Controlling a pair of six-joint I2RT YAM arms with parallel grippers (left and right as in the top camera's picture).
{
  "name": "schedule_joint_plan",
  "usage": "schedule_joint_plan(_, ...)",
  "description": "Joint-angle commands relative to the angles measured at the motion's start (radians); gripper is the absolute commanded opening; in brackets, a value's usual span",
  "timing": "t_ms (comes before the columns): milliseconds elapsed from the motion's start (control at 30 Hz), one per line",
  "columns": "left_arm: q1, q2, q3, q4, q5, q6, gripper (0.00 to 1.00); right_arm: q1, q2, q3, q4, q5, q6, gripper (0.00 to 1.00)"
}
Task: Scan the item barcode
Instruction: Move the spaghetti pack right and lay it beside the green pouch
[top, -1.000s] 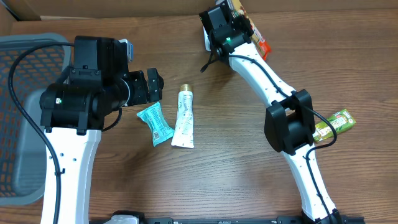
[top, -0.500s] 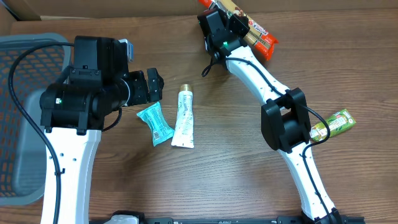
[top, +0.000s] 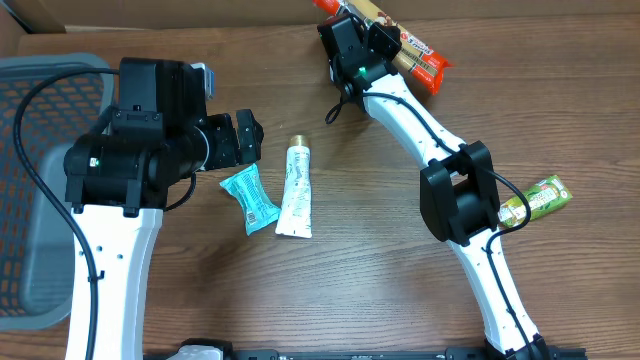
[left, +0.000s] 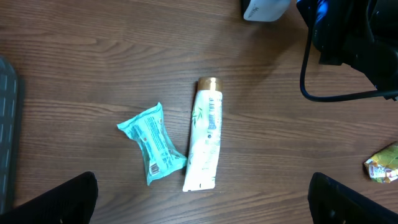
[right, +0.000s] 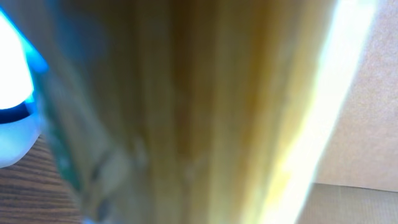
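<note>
Swinging outward within the last second, the long orange-red snack packet (top: 420, 62) is being gripped by the narrowed right end effector (top: 378, 32) at the far edge of the desk (top: 380, 270), likely exposing its barcode, while the left end effector (top: 243, 135) is idling wide open.

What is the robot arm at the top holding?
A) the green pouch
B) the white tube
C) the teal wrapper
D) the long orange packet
D: the right gripper is closed on the long orange packet, while the white tube lies apart from it, untouched.
</note>
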Motion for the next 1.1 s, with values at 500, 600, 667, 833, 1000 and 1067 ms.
schedule_joint_plan(500,-0.002,0.005,0.0,0.0,0.007,0.019,1.0,-0.142,-0.483,0.047,-0.615,-0.875,0.731,0.04)
schedule_joint_plan(600,-0.002,0.005,0.0,0.0,0.007,0.019,1.0,-0.257,-0.534,0.047,-0.728,-1.058,0.935,0.04)
schedule_joint_plan(667,-0.002,0.005,0.0,0.0,0.007,0.019,0.99,-0.338,-0.536,0.047,-0.816,-1.078,1.108,0.04)
schedule_joint_plan(833,-0.002,0.005,0.0,0.0,0.007,0.019,1.0,-0.485,-0.501,0.001,-0.955,-1.033,1.388,0.04)
schedule_joint_plan(1000,-0.002,0.005,0.0,0.0,0.007,0.019,1.0,-0.569,-0.494,-0.181,-0.962,-0.905,1.677,0.04)
schedule_joint_plan(1067,-0.002,0.005,0.0,0.0,0.007,0.019,1.0,-0.584,-0.494,-0.266,-0.96,-0.865,1.785,0.04)
